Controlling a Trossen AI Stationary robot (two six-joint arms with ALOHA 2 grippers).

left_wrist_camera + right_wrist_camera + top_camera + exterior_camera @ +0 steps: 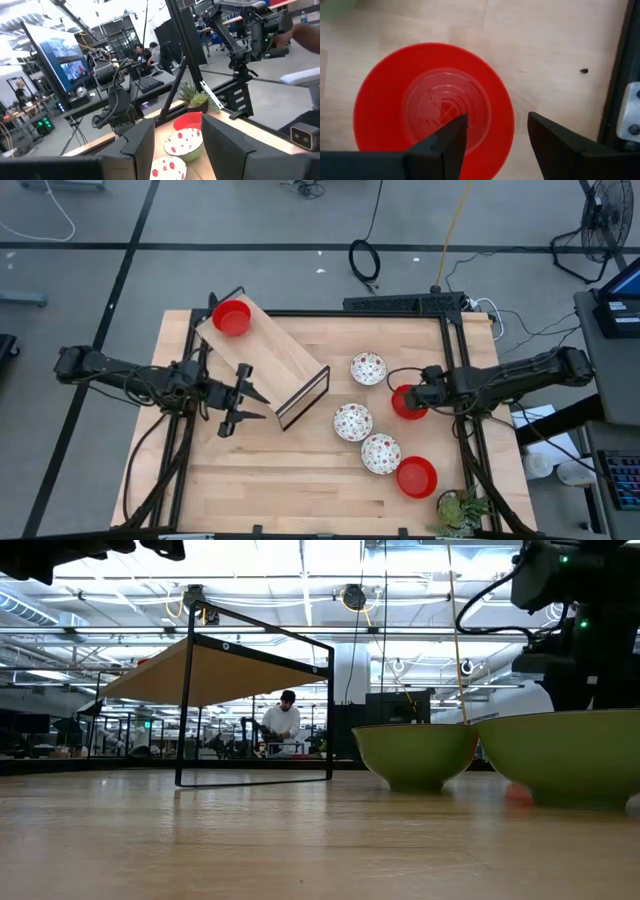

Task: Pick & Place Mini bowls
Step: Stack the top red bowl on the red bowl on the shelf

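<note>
My right gripper is open, pointing down over a plain red bowl near the table's right edge. In the right wrist view one finger stands over the bowl's inside and the other outside its rim. I see no touch. Three white red-patterned bowls and another red bowl rest on the table. A third red bowl sits on the tilted wooden shelf. My left gripper is open beside the shelf's near end, pointing at the bowls.
The shelf's black wire frame stands between my left gripper and the bowls. A small potted plant sits at the table's near right corner. Black frame rails run along the table's edges. People work in the room behind.
</note>
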